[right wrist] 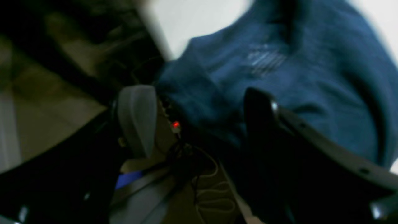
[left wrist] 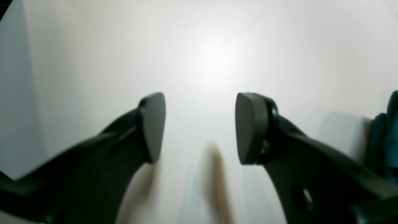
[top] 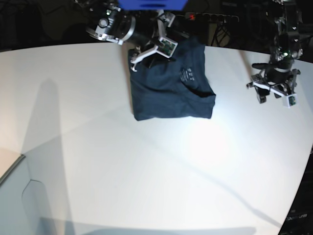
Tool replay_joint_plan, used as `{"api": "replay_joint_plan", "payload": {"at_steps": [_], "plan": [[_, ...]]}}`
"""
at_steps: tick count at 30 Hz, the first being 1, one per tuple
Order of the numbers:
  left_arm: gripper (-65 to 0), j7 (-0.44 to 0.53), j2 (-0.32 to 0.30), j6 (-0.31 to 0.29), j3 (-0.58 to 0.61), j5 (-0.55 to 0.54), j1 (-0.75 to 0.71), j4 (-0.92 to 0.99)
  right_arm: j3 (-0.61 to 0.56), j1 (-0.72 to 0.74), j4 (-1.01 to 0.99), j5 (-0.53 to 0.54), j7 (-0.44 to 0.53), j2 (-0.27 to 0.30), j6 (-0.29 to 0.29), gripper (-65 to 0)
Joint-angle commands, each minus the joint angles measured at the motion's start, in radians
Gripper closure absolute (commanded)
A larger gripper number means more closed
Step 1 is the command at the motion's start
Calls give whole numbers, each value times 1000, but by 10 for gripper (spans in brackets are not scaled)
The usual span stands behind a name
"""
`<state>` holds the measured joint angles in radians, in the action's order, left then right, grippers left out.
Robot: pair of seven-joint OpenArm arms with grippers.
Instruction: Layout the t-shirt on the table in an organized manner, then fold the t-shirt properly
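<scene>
The dark navy t-shirt (top: 171, 88) lies crumpled in a rough lump on the white table (top: 146, 161) near its far edge, its pale label mark (top: 188, 76) facing up. My right gripper (top: 149, 56) is open at the shirt's far-left edge. In the right wrist view its fingers (right wrist: 138, 118) stand apart over the shirt's edge (right wrist: 279, 71), holding nothing. My left gripper (top: 274, 93) hovers over bare table to the right of the shirt. In the left wrist view it (left wrist: 200, 127) is open and empty, with a sliver of the shirt (left wrist: 390, 133) at the right edge.
Beyond the table's far edge are dark cables and a power strip with a red light (right wrist: 176, 124), also seen in the base view (top: 191, 17). A blue object (top: 151, 4) sits at the top. The table's curved edge (top: 305, 161) runs down the right.
</scene>
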<state>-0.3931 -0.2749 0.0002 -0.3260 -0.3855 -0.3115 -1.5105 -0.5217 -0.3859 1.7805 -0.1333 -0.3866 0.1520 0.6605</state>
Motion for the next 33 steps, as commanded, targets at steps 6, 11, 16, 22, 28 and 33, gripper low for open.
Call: {"api": "replay_joint_plan", "payload": {"at_steps": [6, 11, 16, 22, 28, 33], "plan": [[-347, 24, -19, 1, -8, 1, 4, -20, -70, -8, 57, 16, 8, 41, 38, -440], [-348, 24, -11, 1, -8, 0, -4, -57, 10, -8, 63, 19, 13, 33, 38, -440], [-373, 23, -11, 1, -8, -123, -65, -149, 151, -2, 63, 19, 18, -13, 38, -440], [-428, 23, 7, 2, 1, -309, -133, -167, 360, 43, 63, 19, 18, -128, 38, -440], [-429, -8, 59, 2, 46, -382, -162, -175, 498, 97, 63, 19, 11, -180, 38, -440], [-429, -76, 78, 2, 144, -382, -131, -167, 533, 109, 63, 19, 10, -180, 38, -440]]}}
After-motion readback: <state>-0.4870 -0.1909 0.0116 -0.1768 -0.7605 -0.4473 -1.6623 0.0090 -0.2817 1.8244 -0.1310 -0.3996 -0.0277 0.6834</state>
